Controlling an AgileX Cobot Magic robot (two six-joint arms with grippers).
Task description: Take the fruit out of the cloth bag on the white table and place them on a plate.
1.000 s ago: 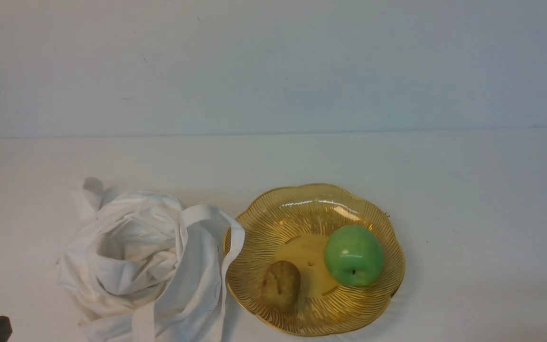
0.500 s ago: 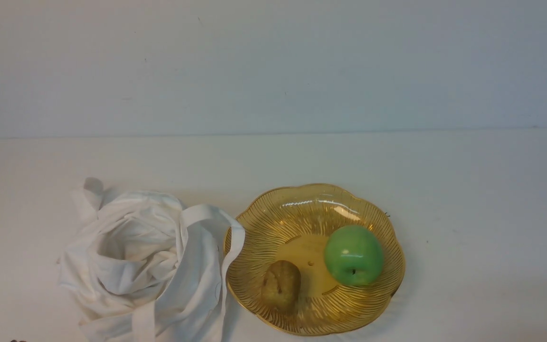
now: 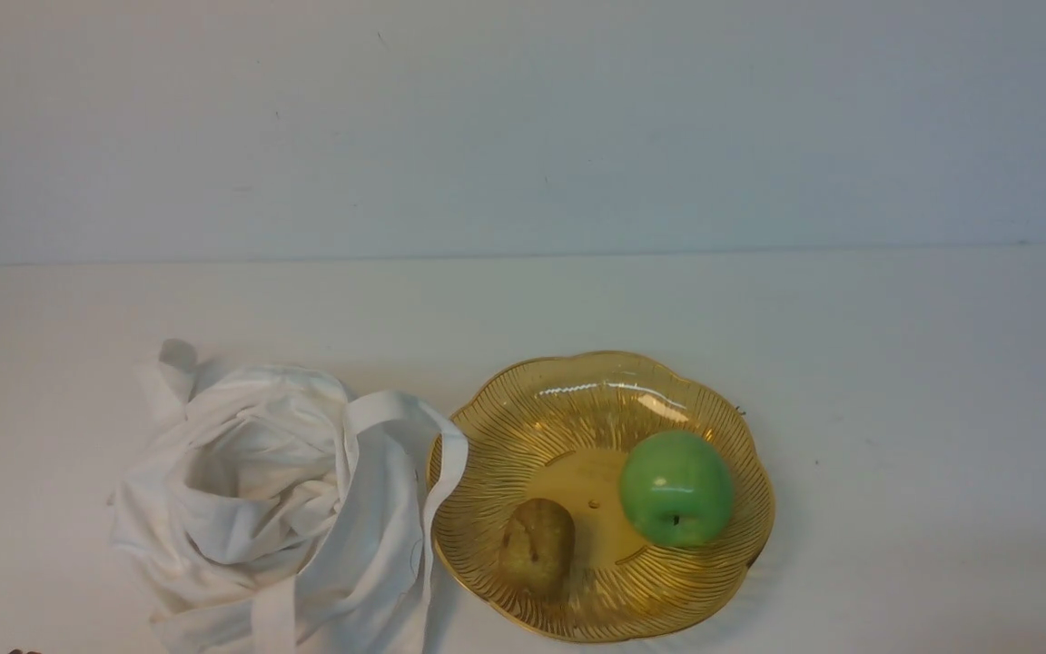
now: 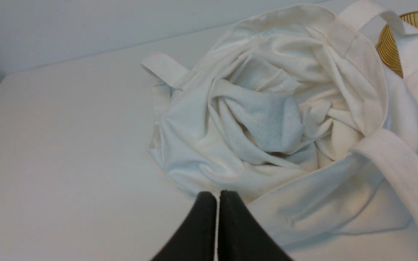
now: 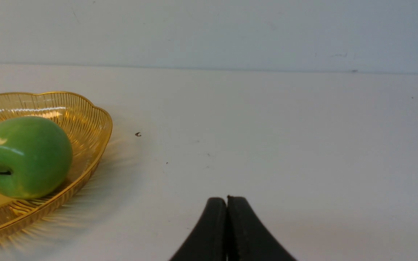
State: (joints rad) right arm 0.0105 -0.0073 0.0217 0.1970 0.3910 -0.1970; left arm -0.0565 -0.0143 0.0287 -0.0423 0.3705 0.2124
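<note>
Note that the brown fruit (image 3: 537, 547) rests in the plate (image 3: 609, 377), toward the side nearer the cloth bag (image 3: 378, 536); the concave plate likely serves to keep it from rolling, and holds it together with the green apple (image 3: 676, 488). The bag lies slumped on the white table (image 3: 922, 409), its mouth gaping upward, which probably gives you access from above; one strap hangs over the plate's edge and could drag it if you pull the cloth. Your left gripper (image 4: 218, 195) has its jaws closed together with nothing between them; your right gripper (image 5: 227, 199) is likewise closed and bears no load; both are apart from plate and bag, a posture suited to rest. Judge the transfer complete; verify the bag's folds, whose depths you cannot see.
</note>
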